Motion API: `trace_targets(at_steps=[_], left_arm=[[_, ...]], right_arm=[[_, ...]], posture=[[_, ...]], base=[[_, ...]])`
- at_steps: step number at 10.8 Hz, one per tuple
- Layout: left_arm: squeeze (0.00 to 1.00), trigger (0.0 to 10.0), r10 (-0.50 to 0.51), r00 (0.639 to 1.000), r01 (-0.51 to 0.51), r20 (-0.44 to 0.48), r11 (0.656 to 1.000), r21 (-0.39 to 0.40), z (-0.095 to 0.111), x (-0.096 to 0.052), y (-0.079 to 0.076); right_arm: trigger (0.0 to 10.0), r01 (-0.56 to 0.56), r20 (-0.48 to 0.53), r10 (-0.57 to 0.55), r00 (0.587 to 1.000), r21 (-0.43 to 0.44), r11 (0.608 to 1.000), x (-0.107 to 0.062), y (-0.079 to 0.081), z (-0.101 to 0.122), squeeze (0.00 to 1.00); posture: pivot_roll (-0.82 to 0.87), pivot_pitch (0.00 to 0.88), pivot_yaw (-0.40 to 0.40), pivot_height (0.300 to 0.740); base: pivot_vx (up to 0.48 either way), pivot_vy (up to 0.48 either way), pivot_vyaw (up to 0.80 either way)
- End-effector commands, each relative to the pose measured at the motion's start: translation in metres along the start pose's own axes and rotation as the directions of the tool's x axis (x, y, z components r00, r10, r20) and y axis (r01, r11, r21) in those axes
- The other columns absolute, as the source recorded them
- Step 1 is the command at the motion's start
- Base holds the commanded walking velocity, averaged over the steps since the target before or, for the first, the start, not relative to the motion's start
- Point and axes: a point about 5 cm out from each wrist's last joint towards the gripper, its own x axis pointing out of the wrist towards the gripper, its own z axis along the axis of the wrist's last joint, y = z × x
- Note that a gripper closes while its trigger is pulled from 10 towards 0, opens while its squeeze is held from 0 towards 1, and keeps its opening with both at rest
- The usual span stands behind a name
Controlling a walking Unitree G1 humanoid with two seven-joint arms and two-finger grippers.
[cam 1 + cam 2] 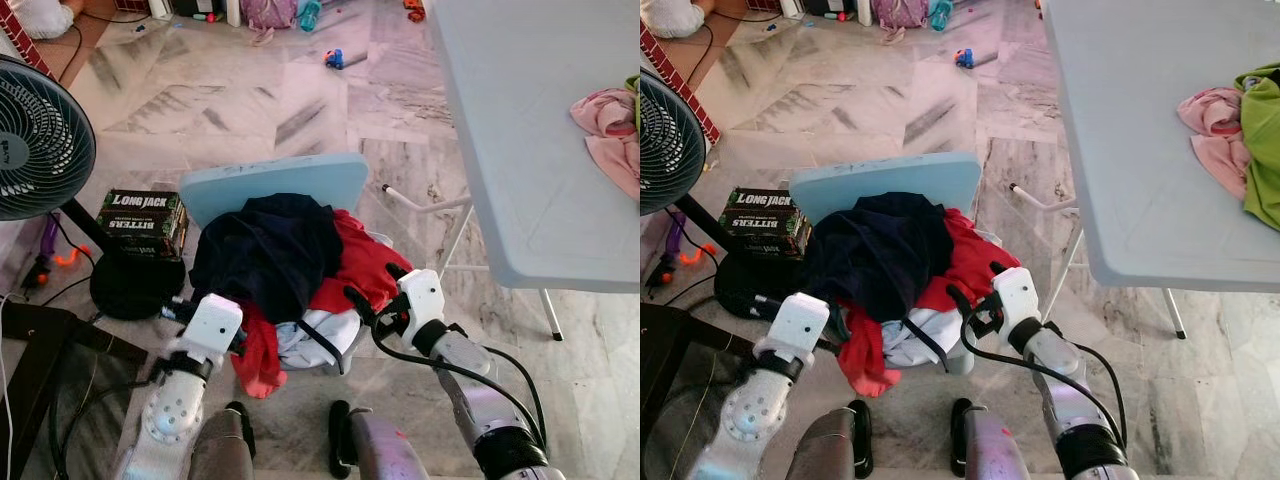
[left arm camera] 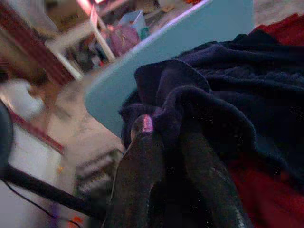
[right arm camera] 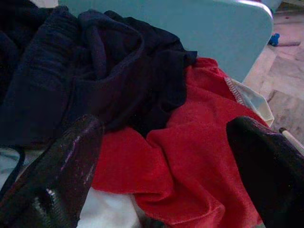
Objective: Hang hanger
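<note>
Reaching down over the robot's own legs, both grippers work at a heap of clothes on a pale blue chair (image 1: 300, 180). The left gripper (image 2: 168, 137) has its two fingers close together, nipped on a fold of the dark navy garment (image 1: 265, 250) at the heap's left edge; the right gripper (image 3: 161, 166) stands wide, with nothing between its fingers, poised just over the red garment (image 3: 199, 156) on the right side. Under these lies some white cloth (image 1: 315, 340), with a thin dark strap (image 1: 315, 335) curving across it. No hanger can be made out anywhere; if there is one, it is buried in the heap or out of sight, so its look cannot be told. The likely trouble: pulling the navy fold could drag the tangled red piece off the seat onto the marble floor (image 1: 300, 100), or the strap could snag a finger. Beyond the chair stand a black fan (image 1: 35, 140) and a Long Jack box (image 1: 145, 220) at left, and a grey folding table (image 1: 520, 150) with pink cloth (image 1: 610, 130) at right.
</note>
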Motion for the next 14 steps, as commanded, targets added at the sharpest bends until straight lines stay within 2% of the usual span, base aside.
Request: trace_targets(at_steps=[1,2,3,4,5,6,7,8,9,10,11,12,13,14], left_arm=[[0.00,0.0,0.015,0.997,-0.020,0.075,0.998,0.066,0.014,0.003,0.007],[0.00,0.0,0.147,0.941,-0.198,0.306,0.970,0.141,0.066,0.032,0.051],[0.00,0.0,0.181,0.870,-0.259,0.459,0.960,0.111,0.107,0.043,0.071],[0.00,0.0,0.154,0.843,-0.219,0.516,0.973,0.068,0.123,0.046,0.071],[0.00,0.0,0.061,0.877,-0.070,0.476,0.998,0.001,0.116,0.050,0.059],[0.00,0.0,0.033,0.915,-0.075,0.403,0.993,0.090,0.087,0.044,0.052],[0.00,0.0,-0.014,0.966,-0.003,0.257,0.998,0.065,0.062,0.042,0.043],[0.00,0.0,-0.046,0.998,0.043,0.050,0.997,0.069,0.024,0.022,0.030],[0.00,0.0,0.060,0.983,-0.073,0.176,0.995,0.068,0.046,0.021,0.044],[0.00,0.0,-0.077,0.984,0.074,0.160,0.997,0.027,0.047,0.024,0.032],[0.00,0.0,-0.058,0.996,0.048,0.075,0.992,0.120,0.032,0.026,0.034],[0.00,0.0,-0.140,0.990,0.142,-0.026,0.979,0.149,0.018,0.019,0.023],[0.00,0.0,-0.067,0.997,0.070,-0.023,0.990,0.120,0.014,0.015,0.027],[0.00,0.0,-0.041,0.993,0.038,-0.113,0.999,-0.026,0.001,0.007,0.020]], right_arm=[[10.0,-0.005,-0.021,0.005,1.000,-0.002,1.000,-0.003,0.001,-0.006,0.00],[10.0,-0.006,-0.023,0.006,1.000,-0.002,1.000,-0.002,0.002,-0.006,0.00],[10.0,-0.011,-0.020,0.011,1.000,-0.001,1.000,0.000,0.004,-0.006,0.00],[10.0,-0.011,-0.017,0.011,1.000,0.000,1.000,0.002,0.005,-0.005,0.00],[10.0,-0.004,-0.012,0.004,1.000,0.003,1.000,0.003,0.005,-0.005,0.00],[10.0,0.008,-0.018,-0.007,1.000,0.007,1.000,0.001,0.006,-0.007,0.00],[10.0,0.008,-0.021,-0.008,1.000,0.007,1.000,0.000,0.007,-0.009,0.00],[10.0,0.006,-0.028,-0.006,1.000,0.006,1.000,-0.002,0.009,-0.011,0.00],[10.0,0.008,-0.032,-0.008,0.999,0.004,1.000,-0.002,0.007,-0.012,0.00],[10.0,0.008,-0.033,-0.008,0.999,0.003,1.000,-0.001,0.006,-0.011,0.00],[10.0,-0.001,-0.033,0.001,0.999,0.000,1.000,0.002,0.008,-0.010,0.00],[10.0,-0.004,-0.026,0.004,1.000,-0.005,1.000,0.005,0.008,-0.007,0.00],[10.0,0.003,-0.024,-0.003,1.000,-0.005,1.000,0.005,0.006,-0.007,0.00],[10.0,0.007,-0.033,-0.007,0.999,-0.006,1.000,0.002,0.005,-0.010,0.00]], posture=[[0.08,0.220,-0.069,0.740],[0.09,0.216,-0.072,0.740],[0.09,0.211,-0.068,0.740],[0.09,0.210,-0.063,0.740],[0.09,0.211,-0.053,0.740],[0.10,0.215,-0.049,0.740],[0.09,0.216,-0.049,0.740],[0.09,0.223,-0.049,0.740],[0.10,0.226,-0.055,0.740],[0.11,0.225,-0.059,0.740],[0.11,0.223,-0.062,0.740],[0.11,0.226,-0.059,0.740],[0.11,0.226,-0.059,0.740],[0.11,0.227,-0.061,0.740]], base=[[0.000,0.000,0.00],[0.000,0.000,0.00],[0.000,0.000,0.00],[0.000,0.000,0.00],[0.000,0.000,0.00],[0.000,0.000,0.00],[0.000,0.000,0.00],[0.000,0.000,0.00],[0.000,0.000,0.00],[0.000,0.000,0.00],[0.000,0.000,0.00],[0.000,0.000,0.00],[0.000,0.000,0.00],[0.000,0.000,0.00]])
